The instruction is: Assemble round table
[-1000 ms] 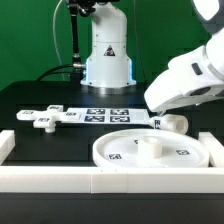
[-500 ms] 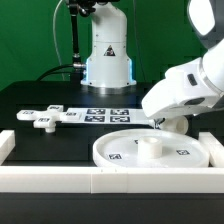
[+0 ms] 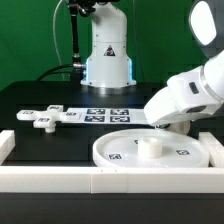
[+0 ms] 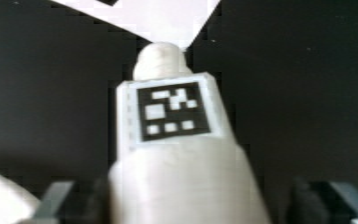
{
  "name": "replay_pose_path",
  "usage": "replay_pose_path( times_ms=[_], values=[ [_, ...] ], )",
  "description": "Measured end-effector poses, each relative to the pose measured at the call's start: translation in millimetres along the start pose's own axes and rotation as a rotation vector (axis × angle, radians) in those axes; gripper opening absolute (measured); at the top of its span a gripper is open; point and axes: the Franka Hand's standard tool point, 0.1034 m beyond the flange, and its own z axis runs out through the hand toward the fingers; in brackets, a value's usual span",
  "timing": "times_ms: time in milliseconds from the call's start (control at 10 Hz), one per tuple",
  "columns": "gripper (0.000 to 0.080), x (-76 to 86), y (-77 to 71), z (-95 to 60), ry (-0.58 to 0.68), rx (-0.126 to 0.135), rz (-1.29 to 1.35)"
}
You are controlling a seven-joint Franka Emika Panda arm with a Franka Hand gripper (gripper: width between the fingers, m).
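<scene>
Black tabletop, rimmed disc, tool straddling post

My arm: bent low, slanting down from the exterior view's right
My gripper: fingers spread apart; pointing downward

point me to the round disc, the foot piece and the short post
round disc [image 3: 100,152], exterior view, rim at the exterior view's left
foot piece [image 3: 48,116], exterior view, middle of its flat top
short post [image 4: 179,170], wrist view, bare side beside its tag
</scene>
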Motion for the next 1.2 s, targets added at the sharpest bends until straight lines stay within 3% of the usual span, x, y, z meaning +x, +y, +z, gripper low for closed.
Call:
replay_pose_path(
  times_ms=[600, 1100, 1200],
  values=[
    [0.0406, -1.4, 1.9, -7.7, 0.012, -0.001, -0.018],
    [0.0407, -39.0, 17.1, -56.0, 0.045, -0.008, -0.099],
    [0.0407, -39.0, 15.9, -52.5, 0.039, -0.007, -0.100]
  ],
)
